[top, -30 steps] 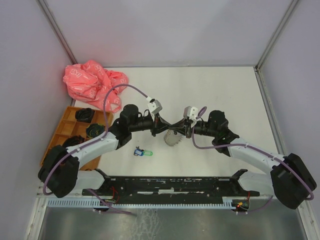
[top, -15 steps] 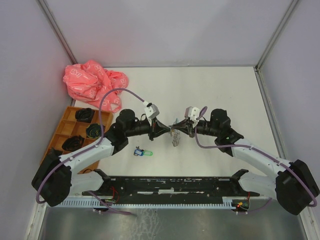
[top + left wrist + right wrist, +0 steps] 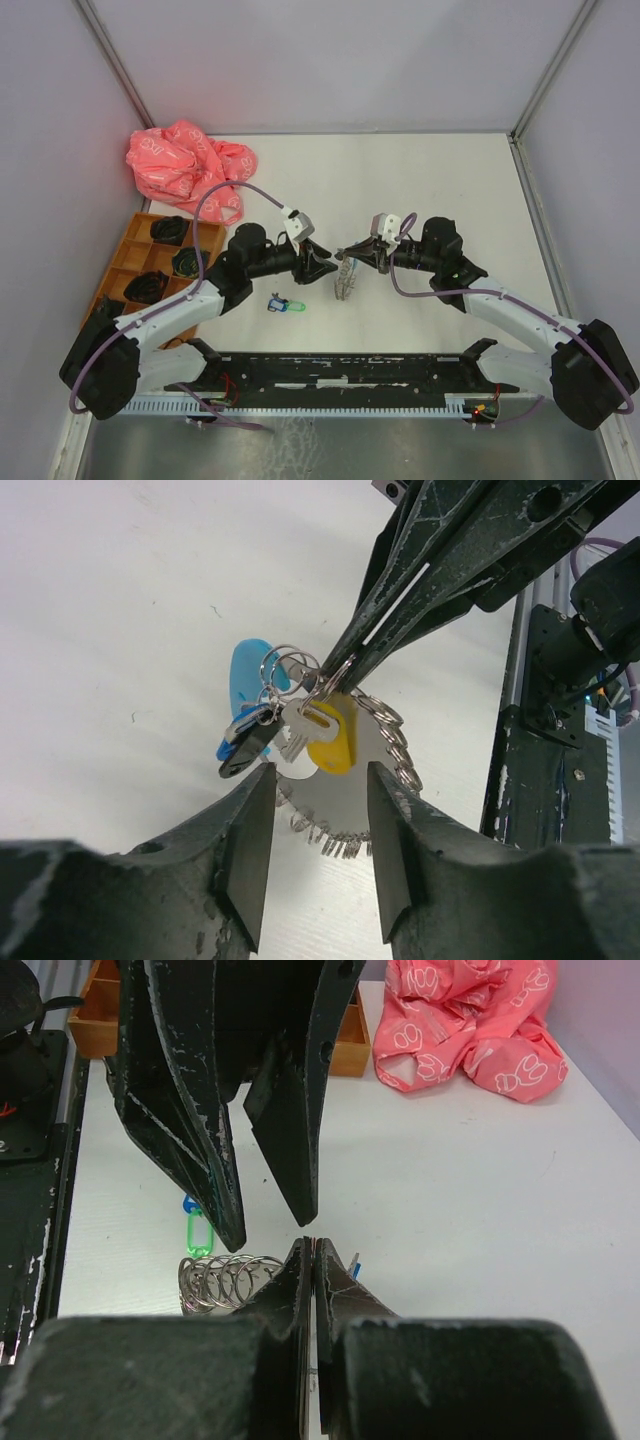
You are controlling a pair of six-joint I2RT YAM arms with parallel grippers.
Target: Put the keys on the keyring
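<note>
I judge the job partly done. The keyring hangs in the air between the 2 arms, above the desk. At its top sits a cluster of small rings. A yellow-tagged key dangles from that cluster, and beside it a blue tag with a darker piece below it. From the left wrist view I cannot tell whether the yellow one is fully threaded onto the loop or only caught in the small rings. At least 1 key is left. A green-tagged key lies flat on the desk nearer the left arm, apart from the ring, with a bit of blue touching it. I cannot make out whether that blue bit is a 2nd key.

My right pincer is pressed together, its tips pinching the small rings at the top of the keyring and carrying the whole bunch. My left pincer is spread partway, its jaws standing apart with nothing between them. It faces the hanging bunch from just beside it and touches neither the tags nor the ring. What remains, as I read it, is to confirm the yellow key's seating, then fetch the green-tagged key and thread it on.
</note>
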